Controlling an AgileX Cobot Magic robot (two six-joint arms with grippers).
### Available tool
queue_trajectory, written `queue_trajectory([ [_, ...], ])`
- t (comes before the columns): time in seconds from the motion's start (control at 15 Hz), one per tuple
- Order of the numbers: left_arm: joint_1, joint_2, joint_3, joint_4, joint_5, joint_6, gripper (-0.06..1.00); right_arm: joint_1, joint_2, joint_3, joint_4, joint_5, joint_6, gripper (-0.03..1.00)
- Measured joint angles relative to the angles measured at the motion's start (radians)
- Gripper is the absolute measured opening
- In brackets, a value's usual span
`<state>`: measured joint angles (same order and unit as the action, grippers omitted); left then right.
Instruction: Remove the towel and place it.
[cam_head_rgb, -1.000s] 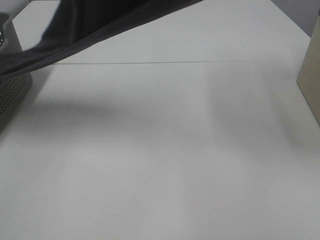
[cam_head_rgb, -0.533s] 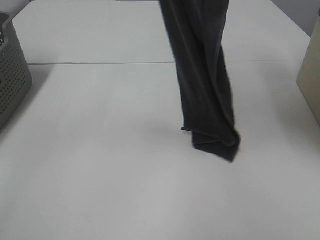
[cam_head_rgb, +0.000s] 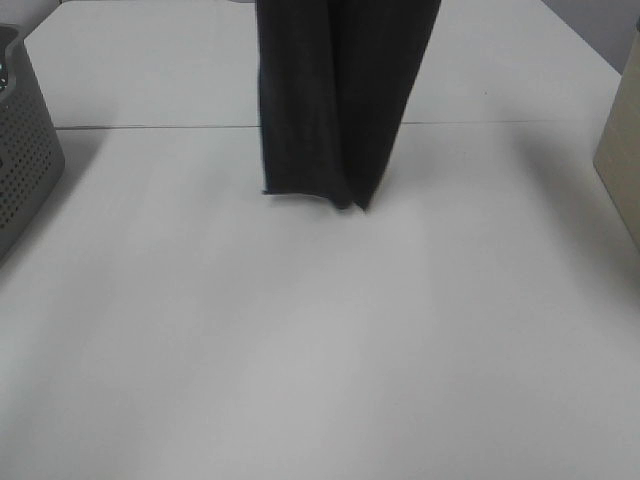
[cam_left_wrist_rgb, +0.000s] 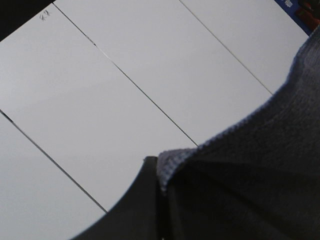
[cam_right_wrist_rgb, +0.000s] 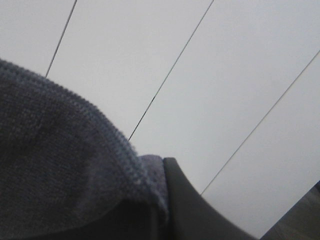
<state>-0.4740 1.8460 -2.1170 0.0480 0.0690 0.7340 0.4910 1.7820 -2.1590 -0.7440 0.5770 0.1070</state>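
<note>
The towel (cam_head_rgb: 335, 100) is seen as plain, very dark navy-black, with no print or stripe. Close up in the wrist views its looped weave is rendered greyer-blue, and a paler blue-grey line is shown along the hem (cam_right_wrist_rgb: 100, 116). The counter (cam_head_rgb: 300, 350) is plain white, crossed by thin dark seam lines (cam_head_rgb: 150, 127). At the left edge a grey basket (cam_head_rgb: 25, 170) is patterned with rows of small holes. At the right edge a plain beige box (cam_head_rgb: 622, 150) is seen.

Soft, even light; hazy high view.
I see faint shadows on the table (cam_head_rgb: 300, 350); the towel (cam_head_rgb: 335, 100) reads near-black, soft-focused in both wrist views.
</note>
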Motion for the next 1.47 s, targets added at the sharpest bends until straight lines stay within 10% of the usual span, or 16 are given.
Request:
queue_trajectory([
  [1.07, 0.196, 0.265, 0.0, 0.0, -0.582, -0.208, 0.0, -0.117, 0.23, -0.005, -0.19, -0.465, 0.338, 0.01],
  [1.47, 0.229, 0.536, -0.4, 0.019, -0.571, -0.355, 0.0, -0.17, 0.378, -0.146, -0.189, -0.617, 0.364, 0.01],
])
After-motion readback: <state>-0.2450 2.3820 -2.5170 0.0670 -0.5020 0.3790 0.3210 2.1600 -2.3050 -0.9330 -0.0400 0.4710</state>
